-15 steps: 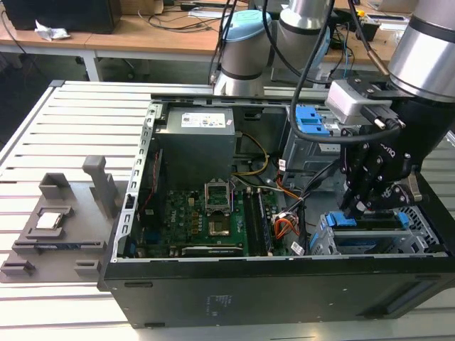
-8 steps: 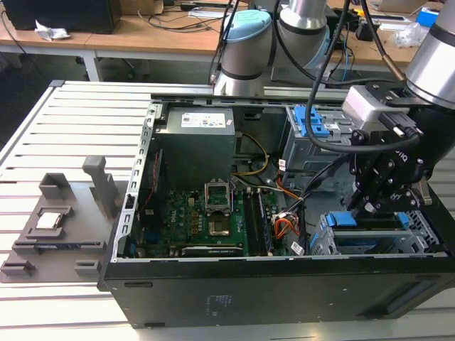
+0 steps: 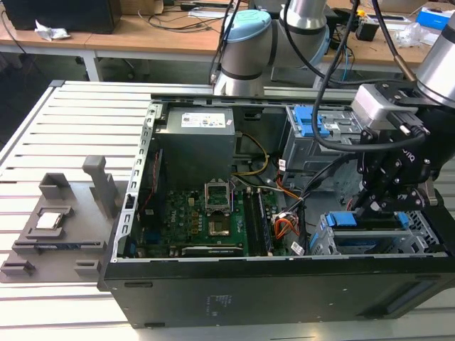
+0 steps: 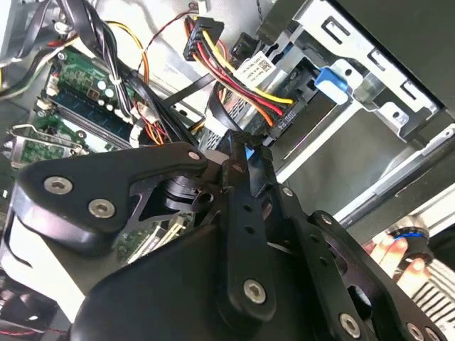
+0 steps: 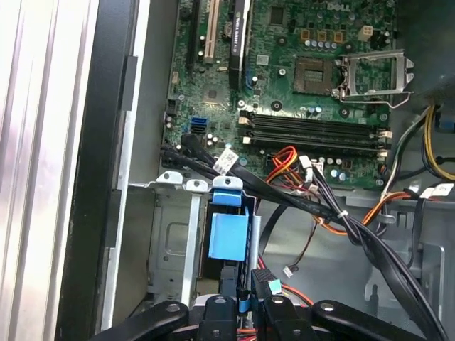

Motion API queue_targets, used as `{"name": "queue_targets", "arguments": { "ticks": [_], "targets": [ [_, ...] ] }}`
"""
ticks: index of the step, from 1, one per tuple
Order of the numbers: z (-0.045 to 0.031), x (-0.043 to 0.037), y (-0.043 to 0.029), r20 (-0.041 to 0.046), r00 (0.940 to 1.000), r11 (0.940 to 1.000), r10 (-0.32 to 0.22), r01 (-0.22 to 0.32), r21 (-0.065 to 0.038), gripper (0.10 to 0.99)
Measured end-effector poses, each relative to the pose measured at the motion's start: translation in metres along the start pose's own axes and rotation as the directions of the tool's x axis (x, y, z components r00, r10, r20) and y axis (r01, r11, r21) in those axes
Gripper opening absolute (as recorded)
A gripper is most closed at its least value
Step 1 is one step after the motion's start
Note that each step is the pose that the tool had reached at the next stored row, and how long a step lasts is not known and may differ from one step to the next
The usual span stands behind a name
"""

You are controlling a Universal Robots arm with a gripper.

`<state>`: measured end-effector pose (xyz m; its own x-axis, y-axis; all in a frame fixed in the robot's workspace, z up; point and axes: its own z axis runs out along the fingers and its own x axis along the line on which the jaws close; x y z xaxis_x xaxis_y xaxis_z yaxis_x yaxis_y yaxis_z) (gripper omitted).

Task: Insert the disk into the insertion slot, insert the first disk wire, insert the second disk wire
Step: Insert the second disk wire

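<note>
We see a slatted metal table (image 3: 43, 142) carrying an open black computer case (image 3: 249, 298), with a grey fixture (image 3: 64, 220) lying beside it at the exterior view's left. The arm (image 3: 249, 42) reaches over the case from behind. Inside lies the green motherboard (image 3: 206, 220), and at the exterior view's right stand two cages: the taller grey cage (image 3: 313, 142) at the back and the low silver insertion slot (image 3: 423, 238) at the front. The disk (image 3: 348, 219) sits inside that slot, and we spot its blue carrier (image 5: 229, 236) end-on in the first wrist view. The gripper (image 3: 384, 207) hangs just above the disk's end, its fingers (image 5: 220, 312) drawn together on a black disk wire (image 4: 222, 106), just beside a red-and-yellow wire bundle (image 4: 242, 78)
</note>
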<state>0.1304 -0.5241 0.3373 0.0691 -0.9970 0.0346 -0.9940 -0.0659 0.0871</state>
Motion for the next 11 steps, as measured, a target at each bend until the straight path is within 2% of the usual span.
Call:
{"name": "queue_targets", "arguments": {
  "ticks": [4, 11],
  "targets": [
    [0.0001, 0.0004, -0.0060, 0.0015, 0.9999, 0.9999, 0.012, -0.012, -0.004, 0.208],
    [0.0011, 0.0009, -0.0067, 0.0018, 0.9999, 0.9999, 0.015, -0.015, -0.005, 0.208]
  ]
}}
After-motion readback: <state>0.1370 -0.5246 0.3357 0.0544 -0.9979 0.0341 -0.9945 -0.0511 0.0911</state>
